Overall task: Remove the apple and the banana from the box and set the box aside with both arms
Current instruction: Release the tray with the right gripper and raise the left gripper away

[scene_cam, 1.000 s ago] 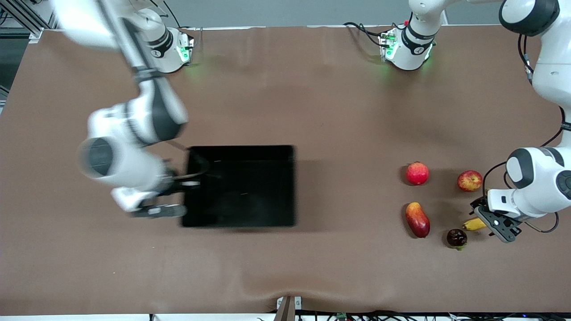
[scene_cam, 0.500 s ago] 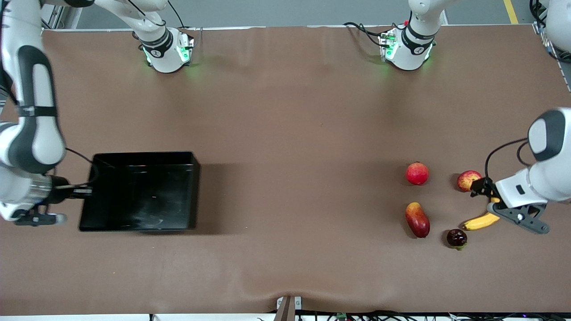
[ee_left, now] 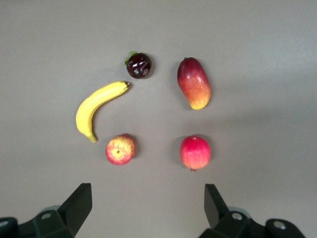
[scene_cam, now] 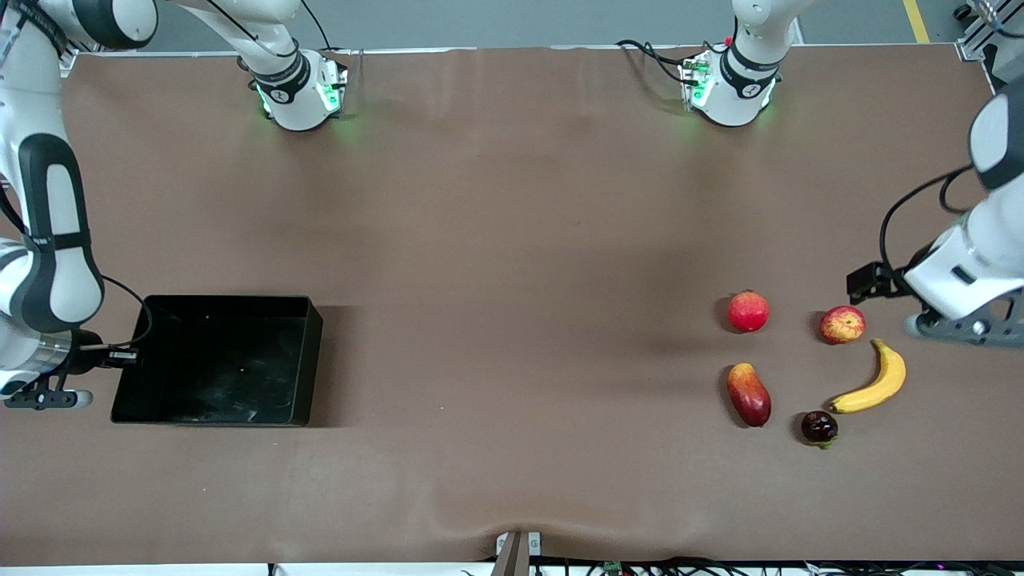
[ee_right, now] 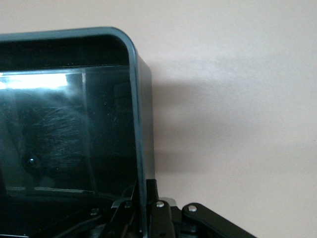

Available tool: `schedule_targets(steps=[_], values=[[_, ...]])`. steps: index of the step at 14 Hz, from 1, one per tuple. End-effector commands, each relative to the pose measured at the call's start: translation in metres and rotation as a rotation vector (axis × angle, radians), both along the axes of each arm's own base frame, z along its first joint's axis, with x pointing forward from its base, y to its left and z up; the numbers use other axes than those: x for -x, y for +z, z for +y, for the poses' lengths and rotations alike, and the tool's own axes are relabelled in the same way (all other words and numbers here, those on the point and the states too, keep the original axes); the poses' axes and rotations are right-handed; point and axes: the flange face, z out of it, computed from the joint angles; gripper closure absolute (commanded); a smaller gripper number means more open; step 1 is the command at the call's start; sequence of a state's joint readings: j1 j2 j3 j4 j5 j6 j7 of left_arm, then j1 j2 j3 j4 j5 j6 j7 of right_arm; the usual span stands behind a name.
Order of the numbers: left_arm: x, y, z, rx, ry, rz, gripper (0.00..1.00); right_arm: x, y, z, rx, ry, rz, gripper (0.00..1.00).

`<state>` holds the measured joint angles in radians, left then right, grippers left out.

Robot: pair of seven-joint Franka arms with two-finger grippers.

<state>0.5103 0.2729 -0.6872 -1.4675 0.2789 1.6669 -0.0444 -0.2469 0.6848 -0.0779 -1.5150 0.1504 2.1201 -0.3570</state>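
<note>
The black box (scene_cam: 312, 360) lies near the right arm's end of the table. My right gripper (scene_cam: 120, 356) is shut on the box's wall at that end; the wall (ee_right: 141, 124) runs between the fingers (ee_right: 166, 213) in the right wrist view. The yellow banana (scene_cam: 876, 384) and the streaked red apple (scene_cam: 842, 325) lie on the table near the left arm's end, the banana nearer to the front camera. My left gripper (scene_cam: 956, 324) is open and empty, up in the air beside them. The left wrist view shows the banana (ee_left: 96, 108), the apple (ee_left: 120, 149) and the gripper (ee_left: 146, 201).
A plain red round fruit (scene_cam: 748, 311) lies beside the apple, toward the table's middle. An oblong red-yellow fruit (scene_cam: 749, 394) and a small dark fruit (scene_cam: 819, 426) lie nearer to the front camera, beside the banana. The table's edge is well away from my left gripper.
My right gripper has pulled the box toward the right arm's end of the table. My left gripper has lifted off the banana and drawn back toward the left arm's end.
</note>
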Motion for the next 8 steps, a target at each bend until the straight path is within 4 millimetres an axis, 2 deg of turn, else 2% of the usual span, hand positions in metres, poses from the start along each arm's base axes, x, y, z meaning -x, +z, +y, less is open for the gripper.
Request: schedule_targets(steps=[1, 3, 4, 5, 7, 8], values=[[0.01, 0.039, 0.005, 0.008, 0.029, 0.013, 0.0, -0.001, -0.004, -0.016, 0.0, -0.018, -0.023, 1.0], [0.02, 0.057, -0.009, 0.002, 0.023, 0.006, 0.0, 0.0, -0.007, -0.017, 0.0, -0.019, -0.022, 0.99], [0.032, 0.075, -0.02, -0.022, 0.018, -0.025, 0.0, 0.0, -0.007, -0.018, 0.001, -0.013, -0.022, 0.42], [0.037, 0.073, -0.03, -0.041, 0.013, -0.017, 0.0, 0.0, -0.005, -0.021, 0.0, -0.022, -0.024, 0.0], [0.051, 0.083, -0.025, 0.004, 0.059, 0.0, 0.0, -0.005, 0.016, -0.024, 0.008, -0.02, -0.052, 0.0], [0.06, 0.081, -0.026, 0.019, 0.072, 0.016, 0.0, -0.008, 0.038, -0.018, 0.013, -0.01, -0.071, 0.0]])
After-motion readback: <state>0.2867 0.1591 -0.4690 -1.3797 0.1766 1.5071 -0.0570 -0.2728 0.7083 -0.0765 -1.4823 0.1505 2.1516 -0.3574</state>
